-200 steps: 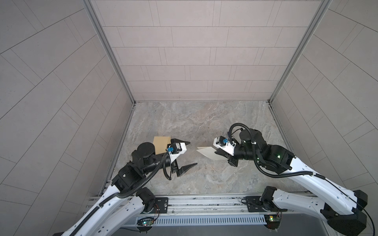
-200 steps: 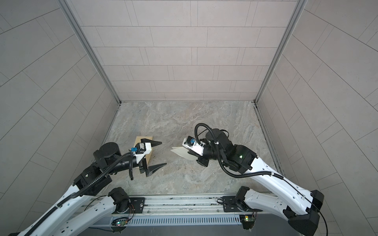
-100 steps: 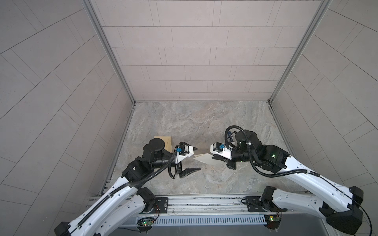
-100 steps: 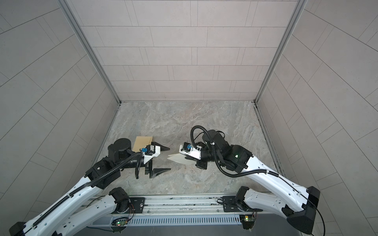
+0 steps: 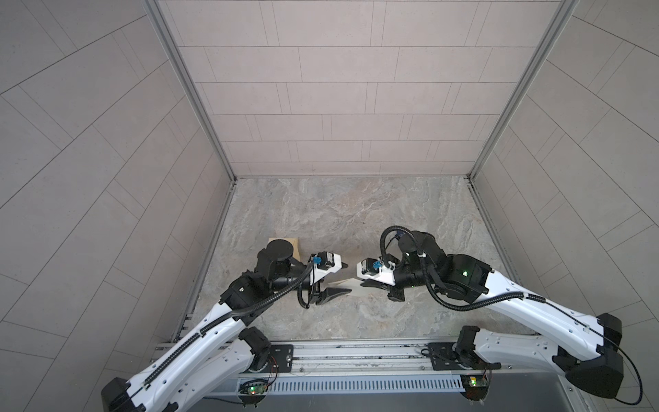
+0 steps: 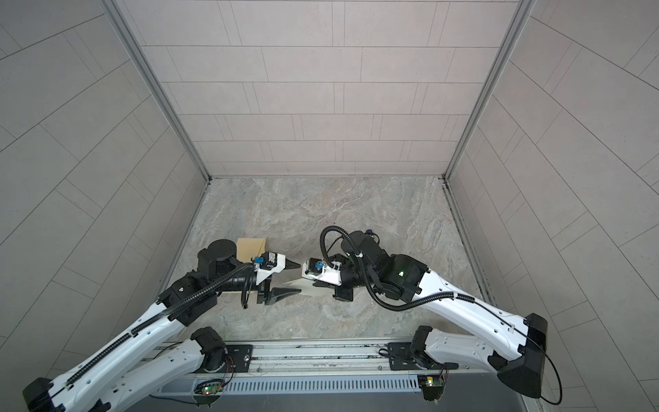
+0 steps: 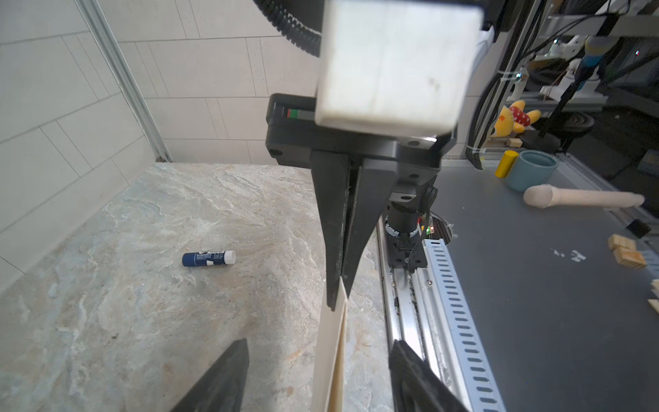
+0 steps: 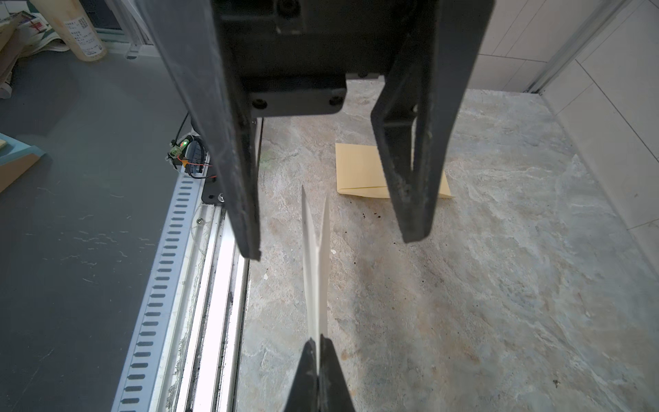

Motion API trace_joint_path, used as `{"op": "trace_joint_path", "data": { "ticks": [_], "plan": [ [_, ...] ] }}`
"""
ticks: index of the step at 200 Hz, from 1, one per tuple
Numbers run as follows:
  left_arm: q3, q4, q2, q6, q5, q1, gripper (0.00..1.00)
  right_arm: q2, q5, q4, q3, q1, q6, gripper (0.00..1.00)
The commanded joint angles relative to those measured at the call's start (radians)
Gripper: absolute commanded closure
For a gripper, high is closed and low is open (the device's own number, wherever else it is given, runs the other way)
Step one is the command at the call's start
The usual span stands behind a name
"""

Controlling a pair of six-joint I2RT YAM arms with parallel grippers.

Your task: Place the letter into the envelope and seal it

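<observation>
The letter (image 8: 315,267) is a pale folded sheet seen edge-on, hanging above the table between the two arms. My right gripper (image 8: 317,339) is shut on one end of it. My left gripper (image 7: 320,341) is open, one finger on each side of the letter's (image 7: 330,356) free end, with gaps on both sides. In both top views the left gripper (image 5: 344,278) (image 6: 297,279) meets the right gripper (image 5: 363,284) (image 6: 315,284) at the table's front middle. The mustard-tan envelope (image 8: 356,171) (image 5: 289,242) (image 6: 251,244) lies flat behind the left arm, partly hidden by it.
A blue glue stick (image 7: 208,258) with a white cap lies on the marble table beyond the right gripper. A slotted metal rail (image 8: 160,285) runs along the front edge. Tiled walls close the left, back and right sides.
My left gripper has moved right to the letter's free end and its jaws have narrowed around it. My right gripper has carried the letter leftward to meet it.
</observation>
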Motion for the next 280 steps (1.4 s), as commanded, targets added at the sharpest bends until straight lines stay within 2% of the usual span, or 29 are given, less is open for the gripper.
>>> {"op": "trace_joint_path", "data": {
  "ticks": [1,31,75,97,131,150,158,182,210,280],
  "plan": [
    [-0.013,0.039,-0.008,-0.002,0.042,0.004,0.40,0.009,-0.011,0.038,0.025,0.015,-0.004,1.00],
    [-0.016,0.041,-0.009,-0.002,0.051,0.005,0.60,0.020,-0.003,0.036,0.040,0.025,-0.004,1.00],
    [-0.019,0.039,-0.011,-0.002,0.048,0.004,0.80,0.006,0.003,0.044,0.035,0.030,-0.002,1.00],
    [-0.022,0.041,-0.011,-0.002,0.049,0.004,0.87,-0.001,0.002,0.055,0.028,0.031,-0.003,1.00],
    [-0.023,0.047,-0.008,-0.006,0.052,0.004,0.89,-0.003,0.002,0.070,0.021,0.032,0.003,1.00],
    [-0.024,0.050,-0.009,-0.009,0.055,0.005,0.94,-0.004,0.002,0.069,0.022,0.033,0.006,1.00],
    [-0.024,0.053,-0.009,-0.010,0.054,0.005,1.00,-0.006,0.002,0.070,0.023,0.033,0.007,1.00],
    [-0.023,0.054,-0.014,-0.011,0.058,0.004,1.00,-0.009,0.017,0.064,0.024,0.034,0.007,1.00],
    [-0.036,0.088,-0.038,-0.025,0.040,0.004,1.00,-0.025,0.062,0.068,0.008,0.035,0.015,0.92],
    [-0.083,0.190,-0.115,-0.056,-0.023,0.012,1.00,-0.033,0.147,0.059,-0.048,0.024,0.029,0.95]
  ]
}}
